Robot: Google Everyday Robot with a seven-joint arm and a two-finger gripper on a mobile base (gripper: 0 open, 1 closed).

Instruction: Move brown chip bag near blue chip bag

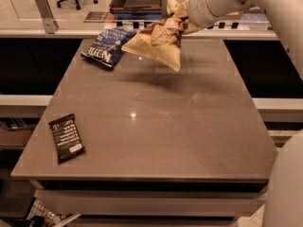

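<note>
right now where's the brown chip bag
In the camera view the brown chip bag hangs from the gripper above the far end of the table, just right of the blue chip bag.

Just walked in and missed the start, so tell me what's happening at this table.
The robot's gripper, at the far end of the table, holds the brown chip bag by its top, lifted clear of the surface. The bag hangs just right of the blue chip bag, which lies flat near the far left corner. A black bar wrapper lies untouched near the front left edge.
</note>
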